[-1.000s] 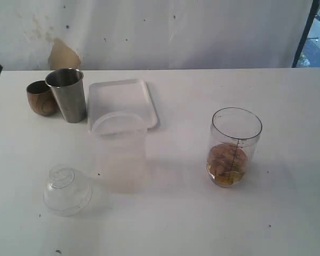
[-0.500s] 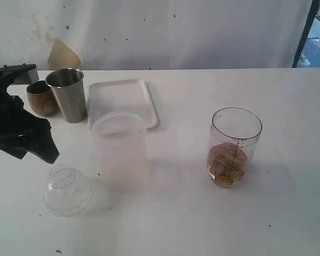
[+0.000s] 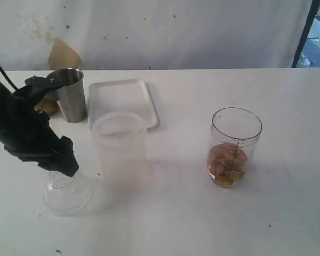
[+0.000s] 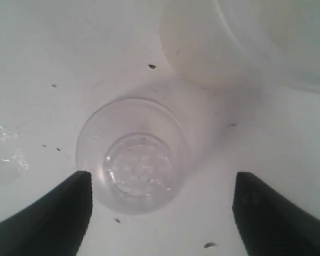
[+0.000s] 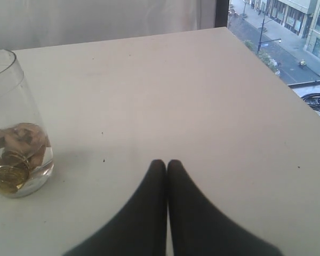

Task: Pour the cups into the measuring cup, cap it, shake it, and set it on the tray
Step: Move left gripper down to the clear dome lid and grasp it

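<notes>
The measuring cup [image 3: 235, 147], clear with a black scale, stands right of centre holding brown pieces and coins; it also shows in the right wrist view [image 5: 13, 133]. The steel tumbler [image 3: 69, 95] stands at the back left. Only a sliver of the wooden cup [image 3: 44, 106] shows behind my left arm. The white tray [image 3: 122, 101] lies beside the tumbler. My left gripper [image 3: 67, 164] [image 4: 161, 178] hangs open just above a clear domed lid [image 3: 67, 193] [image 4: 134, 160], which sits off-centre toward one finger. My right gripper [image 5: 162, 162] is shut and empty, apart from the measuring cup.
A wide frosted plastic tumbler [image 3: 120, 152] [image 4: 256, 42] stands right next to the domed lid, between it and the measuring cup. The table's right edge [image 5: 288, 90] runs well away from my right gripper.
My left arm has come in from the left edge and down over the domed lid, and its jaws have opened. It now covers most of the wooden cup. The right gripper has stayed put.
</notes>
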Robot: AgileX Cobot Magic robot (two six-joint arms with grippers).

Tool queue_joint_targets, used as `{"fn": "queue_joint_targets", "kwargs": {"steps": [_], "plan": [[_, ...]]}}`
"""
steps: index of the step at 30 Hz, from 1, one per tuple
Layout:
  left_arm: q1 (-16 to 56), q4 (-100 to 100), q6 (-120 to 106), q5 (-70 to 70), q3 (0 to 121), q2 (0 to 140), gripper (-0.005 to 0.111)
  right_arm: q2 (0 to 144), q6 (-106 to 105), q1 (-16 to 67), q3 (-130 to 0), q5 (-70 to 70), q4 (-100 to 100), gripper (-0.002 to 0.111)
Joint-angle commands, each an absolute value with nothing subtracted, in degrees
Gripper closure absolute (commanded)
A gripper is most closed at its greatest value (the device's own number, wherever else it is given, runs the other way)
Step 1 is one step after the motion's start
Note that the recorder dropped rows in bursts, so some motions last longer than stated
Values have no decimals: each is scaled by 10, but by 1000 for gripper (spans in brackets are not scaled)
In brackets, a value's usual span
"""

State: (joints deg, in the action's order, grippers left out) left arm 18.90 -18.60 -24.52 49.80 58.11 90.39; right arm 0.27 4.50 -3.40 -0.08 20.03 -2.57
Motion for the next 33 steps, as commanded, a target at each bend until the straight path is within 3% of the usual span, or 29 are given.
{"fn": "queue_joint_targets", "kwargs": {"steps": [1, 18, 24, 28, 33], "plan": [[214, -60, -152, 475, 578, 912, 37, 0, 47, -34, 0, 197, -28, 108], [242, -94, -160, 450, 578, 967, 39, 0, 47, -34, 0, 197, -28, 108], [242, -80, -148, 461, 578, 977, 71, 0, 47, -34, 0, 197, -28, 108], [242, -66, -148, 502, 588, 976, 107, 0, 47, -34, 0, 197, -28, 108], [241, -18, -131, 610, 629, 963, 107, 0, 47, -34, 0, 197, -28, 108]]}}
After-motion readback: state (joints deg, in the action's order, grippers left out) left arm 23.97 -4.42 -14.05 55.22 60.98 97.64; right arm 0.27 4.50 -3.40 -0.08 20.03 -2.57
